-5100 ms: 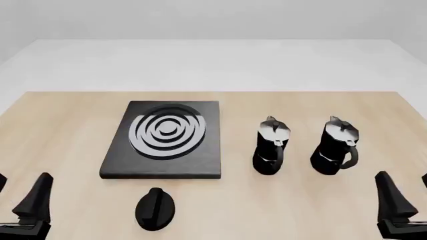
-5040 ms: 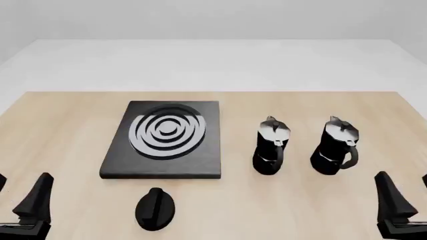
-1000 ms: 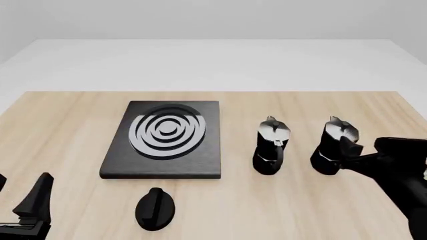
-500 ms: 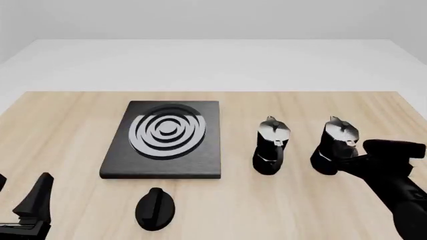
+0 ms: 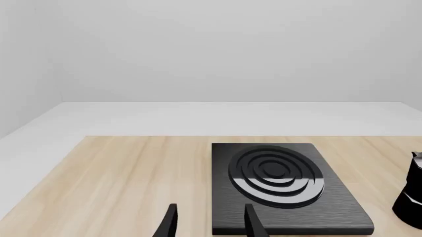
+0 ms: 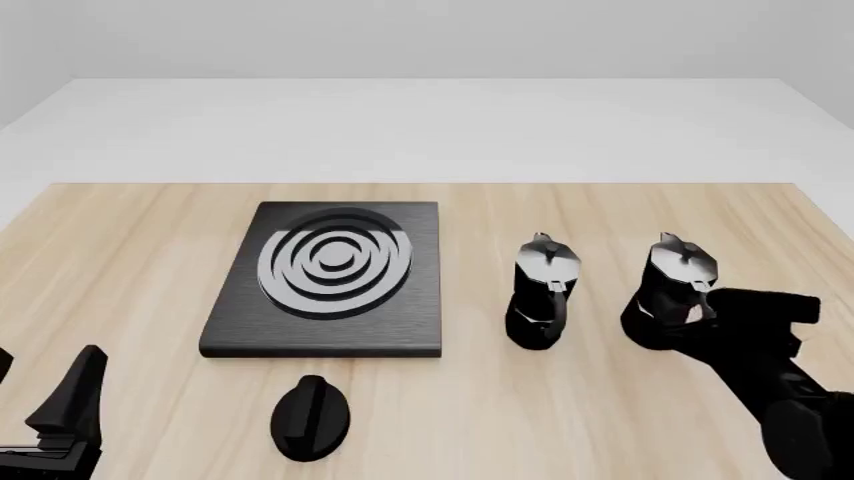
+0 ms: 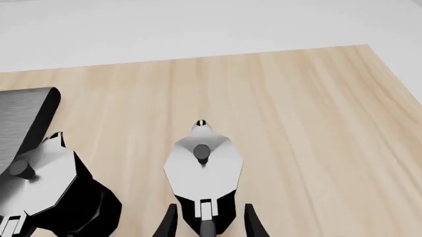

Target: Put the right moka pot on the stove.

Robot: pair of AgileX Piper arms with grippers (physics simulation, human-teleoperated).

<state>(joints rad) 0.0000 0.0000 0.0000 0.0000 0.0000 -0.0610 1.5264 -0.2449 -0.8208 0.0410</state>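
A: How far along was the job?

B: Early, by my reading. The right pot (image 6: 671,290) stood upright on the tabletop (image 6: 561,420), at about 3 o'clock from the stove (image 6: 327,285) and well apart from it, with the other pot (image 6: 541,292) between the two. Nothing sat on the burner rings. The lift, the carry across and the setting down were all left to do.

A: And the right tool?

B: The right tool (image 7: 206,226) was at the right pot, on its near side, where the handle is. In the right wrist view its two fingertips (image 7: 169,223) stood parted, one on each side of the pot's handle end, with gaps visible on both sides. So it was open, straddling the handle, and gripping nothing as far as I could see. Whether a finger brushed the pot I could not tell; in the front view the arm hid that spot.

A: The left one?

B: The left tool (image 5: 209,224) was also parted and empty, low at the near left of the tabletop, aimed toward the stove's near edge. The knob (image 6: 311,417) lay at 6 o'clock from the stove, untouched.

A: What did the next move call for?

B: I judged it needed the fingers to close on the handle before any lift, then a path past the other pot.
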